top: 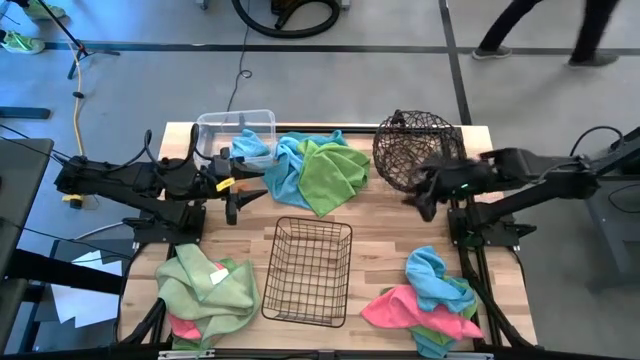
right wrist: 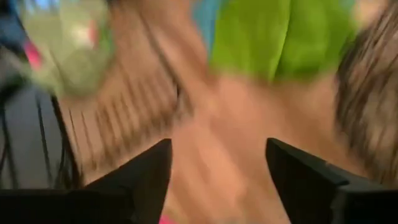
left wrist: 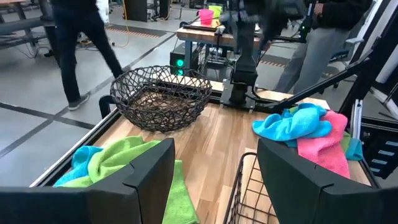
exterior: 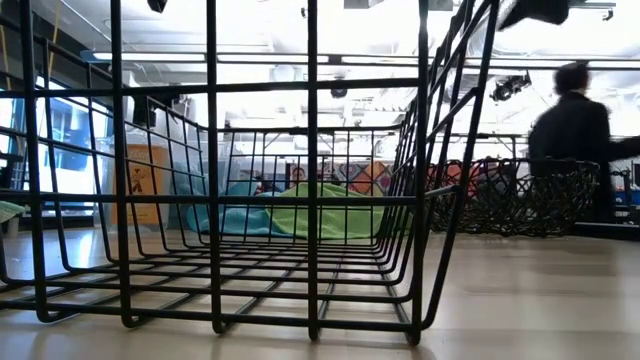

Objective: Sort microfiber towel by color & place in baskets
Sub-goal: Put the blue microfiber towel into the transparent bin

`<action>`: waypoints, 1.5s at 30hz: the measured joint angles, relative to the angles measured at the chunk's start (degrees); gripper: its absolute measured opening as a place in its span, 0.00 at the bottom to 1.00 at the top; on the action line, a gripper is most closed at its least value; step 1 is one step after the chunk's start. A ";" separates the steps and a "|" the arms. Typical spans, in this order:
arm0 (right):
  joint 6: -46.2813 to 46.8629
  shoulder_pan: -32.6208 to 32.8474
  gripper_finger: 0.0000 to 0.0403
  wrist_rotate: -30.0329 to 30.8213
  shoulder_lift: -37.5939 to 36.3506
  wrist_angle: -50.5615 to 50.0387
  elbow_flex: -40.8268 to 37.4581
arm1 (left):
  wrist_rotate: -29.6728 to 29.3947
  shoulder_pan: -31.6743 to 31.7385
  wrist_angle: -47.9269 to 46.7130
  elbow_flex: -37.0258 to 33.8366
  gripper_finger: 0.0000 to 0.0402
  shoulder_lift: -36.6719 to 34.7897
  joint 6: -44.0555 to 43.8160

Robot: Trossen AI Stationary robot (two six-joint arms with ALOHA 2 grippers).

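Microfiber towels lie in three heaps on the wooden table: blue and green ones (top: 312,170) at the far middle, green over pink (top: 205,288) at the near left, pink, blue and green (top: 432,300) at the near right. The clear bin (top: 236,134) stands at the far left, with a blue towel inside it. The round woven basket (top: 418,148) stands at the far right, the black wire basket (top: 308,271) at the near middle. My left gripper (top: 243,200) hovers open left of the middle heap. My right gripper (right wrist: 217,168), also open, hovers beside the round basket (top: 424,198).
People walk on the floor beyond the table's far edge (top: 540,30); one shows in the low view (exterior: 575,125). Bare wood lies between the wire basket and the middle heap (top: 385,225). The arms' black mounts stand at the left (top: 165,225) and right (top: 485,230) table edges.
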 joint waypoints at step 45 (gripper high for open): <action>34.08 27.60 0.41 -33.36 22.03 19.54 -26.19 | 0.00 0.02 0.15 -0.02 0.54 -0.02 -1.07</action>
